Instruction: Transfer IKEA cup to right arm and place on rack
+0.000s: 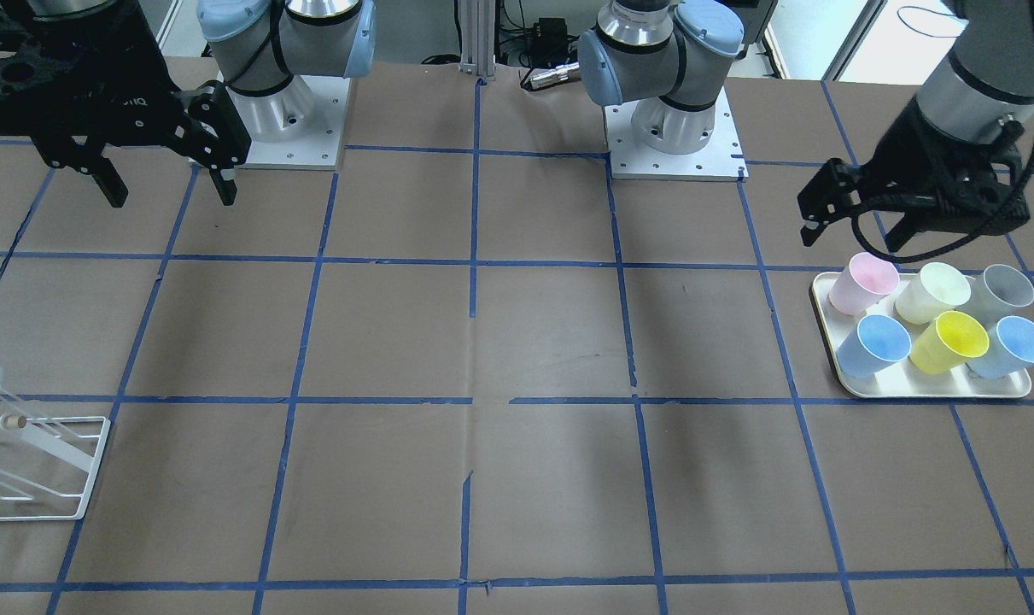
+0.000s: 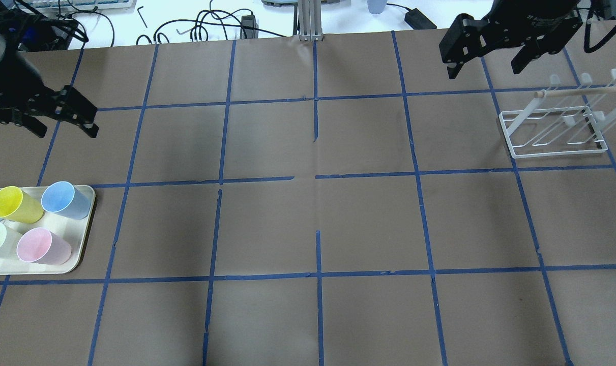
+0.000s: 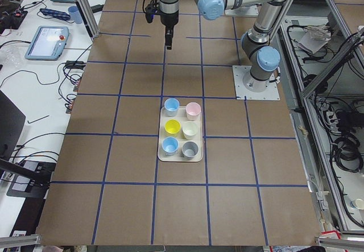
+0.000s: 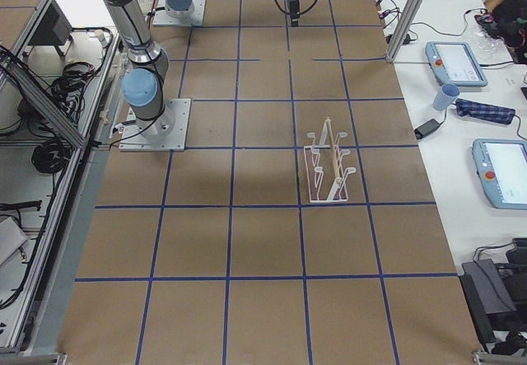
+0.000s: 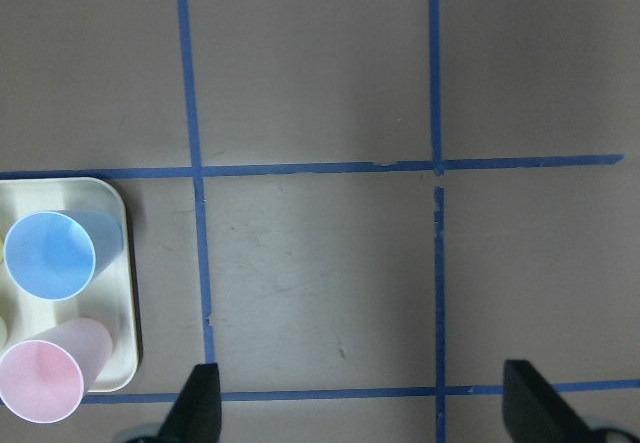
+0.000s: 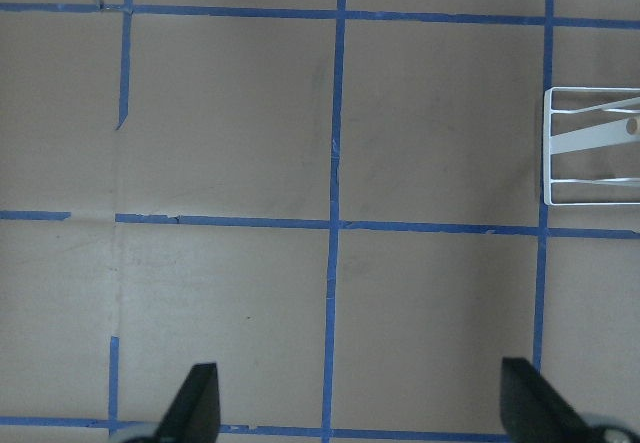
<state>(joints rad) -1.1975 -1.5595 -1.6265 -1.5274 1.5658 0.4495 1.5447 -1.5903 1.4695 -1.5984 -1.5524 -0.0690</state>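
The IKEA cup [image 1: 1012, 346], a pale sky-blue tumbler, stands open end up at the outer front corner of a cream tray [image 1: 926, 391]. It also shows in the exterior left view [image 3: 170, 145]. It is out of the left wrist view. My left gripper [image 1: 854, 239] is open and empty. It hangs high above the table beside the tray in the overhead view [image 2: 63, 129]. My right gripper [image 1: 171, 192] is open and empty, high above the table near the white wire rack [image 2: 557, 127]. The rack [image 1: 38, 465] holds no cups.
The tray also holds a deeper blue tumbler [image 1: 879, 344], a yellow one [image 1: 952, 342], a pink one [image 1: 862, 284], a pale green one [image 1: 933, 292] and a grey one [image 1: 1003, 290]. The left wrist view shows only the deeper blue [image 5: 50, 253] and pink [image 5: 40, 378] tumblers. Blue tape lines grid the brown table.
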